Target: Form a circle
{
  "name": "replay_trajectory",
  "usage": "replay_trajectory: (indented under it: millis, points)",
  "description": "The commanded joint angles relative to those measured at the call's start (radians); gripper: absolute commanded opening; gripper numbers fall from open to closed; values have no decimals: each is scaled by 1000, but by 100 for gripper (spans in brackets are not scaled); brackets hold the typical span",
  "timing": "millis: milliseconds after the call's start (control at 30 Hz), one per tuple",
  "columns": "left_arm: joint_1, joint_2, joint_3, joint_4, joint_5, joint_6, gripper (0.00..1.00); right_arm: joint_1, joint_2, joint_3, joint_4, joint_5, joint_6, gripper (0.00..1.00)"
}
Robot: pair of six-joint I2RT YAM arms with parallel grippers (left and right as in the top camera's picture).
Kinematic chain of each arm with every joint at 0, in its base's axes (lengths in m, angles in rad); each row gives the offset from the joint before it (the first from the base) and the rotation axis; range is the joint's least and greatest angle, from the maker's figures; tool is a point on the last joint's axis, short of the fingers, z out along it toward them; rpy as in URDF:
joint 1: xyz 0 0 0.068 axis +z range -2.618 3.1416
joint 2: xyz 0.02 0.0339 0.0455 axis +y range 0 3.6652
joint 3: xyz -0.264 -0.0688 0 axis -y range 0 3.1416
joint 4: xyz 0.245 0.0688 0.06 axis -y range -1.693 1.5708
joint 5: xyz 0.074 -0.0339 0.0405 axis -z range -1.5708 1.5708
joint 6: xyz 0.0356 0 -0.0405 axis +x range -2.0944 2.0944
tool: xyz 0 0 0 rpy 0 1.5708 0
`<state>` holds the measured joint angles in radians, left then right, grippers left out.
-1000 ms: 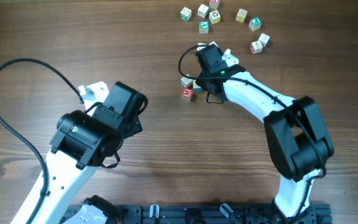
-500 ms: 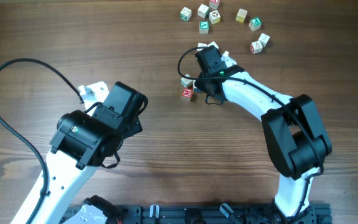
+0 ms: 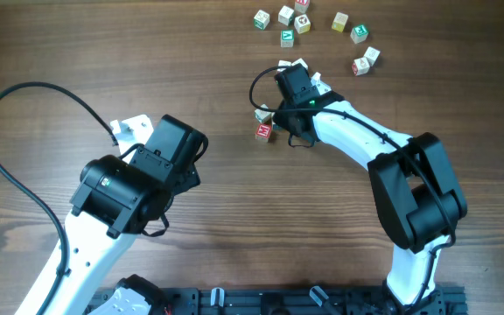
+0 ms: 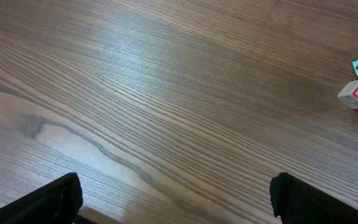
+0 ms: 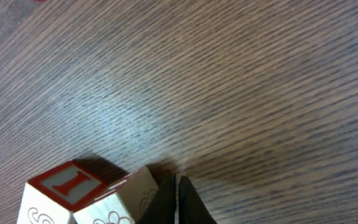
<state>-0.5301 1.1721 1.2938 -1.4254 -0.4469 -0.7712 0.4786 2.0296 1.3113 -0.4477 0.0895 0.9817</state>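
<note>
As we are taking stock, the left gripper [image 4: 180,202] is hanging released, fingers spread wide over the wooden table [image 4: 166,93]. The right gripper [image 5: 176,200] is sitting clenched and empty, tips just beside a red-topped "I" cube [image 5: 67,183]. The letter cubes [image 3: 302,24] are lying scattered at the table's twelve to one o'clock, not yet making a circle. A red "M" cube [image 3: 263,131] is resting at the right gripper's seven o'clock.

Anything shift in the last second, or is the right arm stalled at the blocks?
The right arm edged slightly left, right gripper shut beside the red I block. Nothing grasped or released. Left gripper open and still; red M block unmoved.
</note>
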Motion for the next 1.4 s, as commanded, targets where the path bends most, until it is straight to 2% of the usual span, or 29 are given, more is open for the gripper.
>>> replay_trajectory:
  millis: [0, 567, 633, 833, 967, 1267, 1367]
  points:
    - [3, -7, -4, -1, -3, 5, 100, -5, 18, -11, 3, -14, -12, 5]
    - [3, -7, -4, 0, -3, 5, 100, -6, 18, -11, 3, -23, -7, 5]
    - [3, -7, -4, -1, -3, 5, 100, -12, 12, -8, -40, 11, 48, 4]
    - [3, -7, -4, -1, -3, 5, 100, -11, -29, -8, -180, 21, 76, 5]
    - [3, -7, -4, -1, -3, 5, 100, 12, -42, -8, -212, -75, 23, 5]
    - [3, -7, -4, -1, -3, 5, 100, 97, -42, -8, -187, -85, 4, 5]
    - [3, -7, -4, -1, -3, 5, 100, 98, -42, -8, -158, -108, -45, 5]
